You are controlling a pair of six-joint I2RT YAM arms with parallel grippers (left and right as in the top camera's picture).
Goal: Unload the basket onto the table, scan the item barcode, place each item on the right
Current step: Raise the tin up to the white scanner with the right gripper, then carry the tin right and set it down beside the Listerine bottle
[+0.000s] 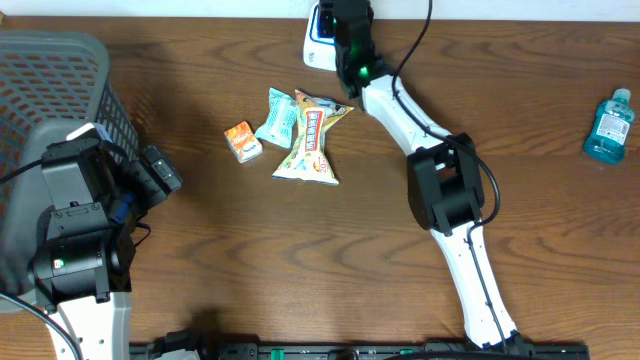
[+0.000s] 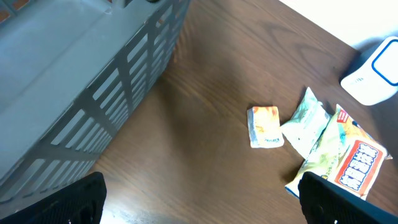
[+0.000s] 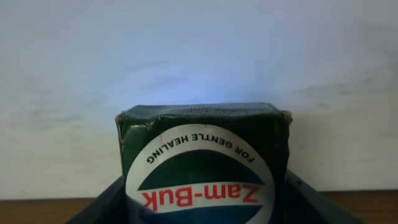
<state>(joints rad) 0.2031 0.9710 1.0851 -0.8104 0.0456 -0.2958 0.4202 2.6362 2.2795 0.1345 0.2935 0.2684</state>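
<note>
Overhead, right gripper [image 1: 352, 48] hides Zam-Buk box [image 3: 205, 155] at white scanner [image 1: 317, 45]; wrist view shows jaws pinching box, bottom edge cut off, barcode unseen. Left gripper [image 2: 208, 199] spread wide, empty, near basket [image 2: 93, 74].

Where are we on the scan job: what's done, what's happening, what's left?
Done: the dark green Zam-Buk box is picked up, clamped in the right gripper. In hand: it is held by the white scanner at the table's far edge; no confirmed read is visible. Left: the orange packet, pale green packet and yellow snack bag lie on the wooden table; the left gripper hangs open beside the grey basket.
</note>
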